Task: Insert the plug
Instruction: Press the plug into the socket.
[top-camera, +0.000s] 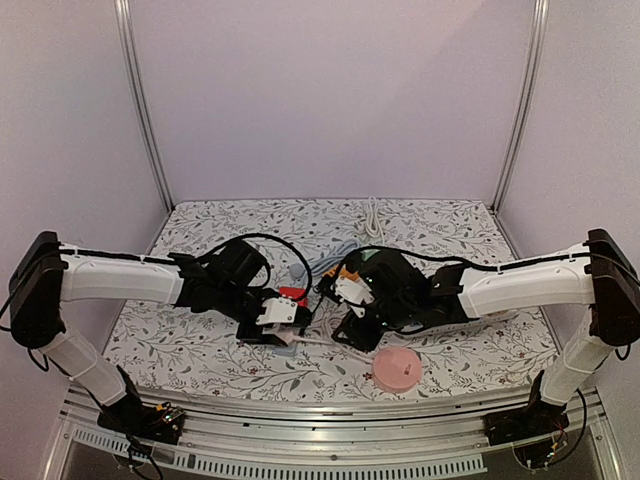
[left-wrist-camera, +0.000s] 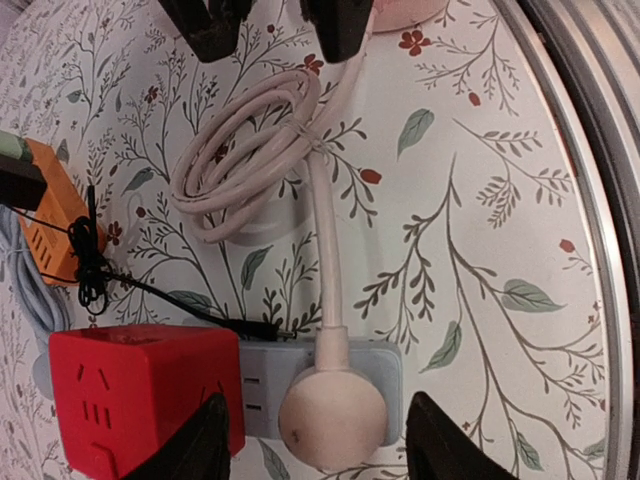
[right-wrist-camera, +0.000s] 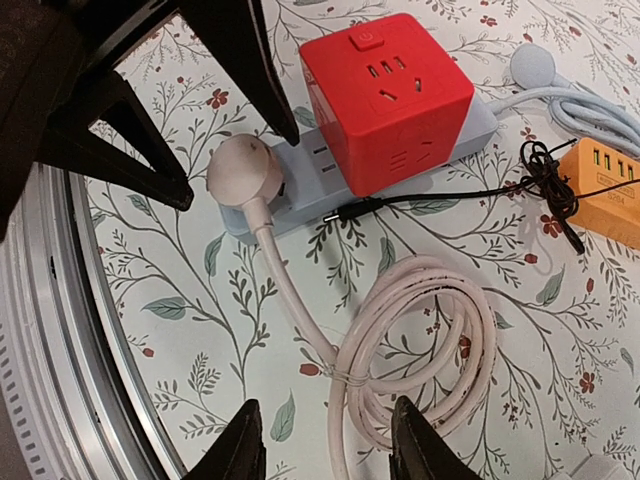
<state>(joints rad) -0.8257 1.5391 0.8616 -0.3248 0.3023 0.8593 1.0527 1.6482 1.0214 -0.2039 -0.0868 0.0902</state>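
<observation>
Pale pink round plug (left-wrist-camera: 332, 418), head flat on the outer end of the pale blue power strip (left-wrist-camera: 378, 362), just beside the red cube socket (left-wrist-camera: 130, 400) on the same strip. No pins visible in either wrist view, hence judged seated or very nearly so. From the head, a pink cable (left-wrist-camera: 325, 250) running away across the flowered table (left-wrist-camera: 480, 220) into a tied coil (left-wrist-camera: 275, 140) nearby.

Left gripper (left-wrist-camera: 318, 425) poised over the plug, one finger (left-wrist-camera: 195, 445) on each side of the head, a clear gap at both; jaws apart, gripping nothing. Right gripper (right-wrist-camera: 328, 420) hovering over the cable just past the coil, jaws likewise apart, the cable between or beneath them with no pinch to be seen; holding nothing, as far as can be told.

Further out: a thin black lead (right-wrist-camera: 430, 205) lying against the strip and tangled towards an orange adapter (right-wrist-camera: 600, 190); a grey plug and cable (right-wrist-camera: 533, 68) beyond the cube; a pink disc (top-camera: 397, 368) near the front rail.

Step in hand, by judgement: left gripper about to close on the plug head. Next move: confirm full seating, if need be with a straight downward press on the head. Then let go and lift both grippers straight up, clear of cable and coil, so as not to drag the plug back out.
</observation>
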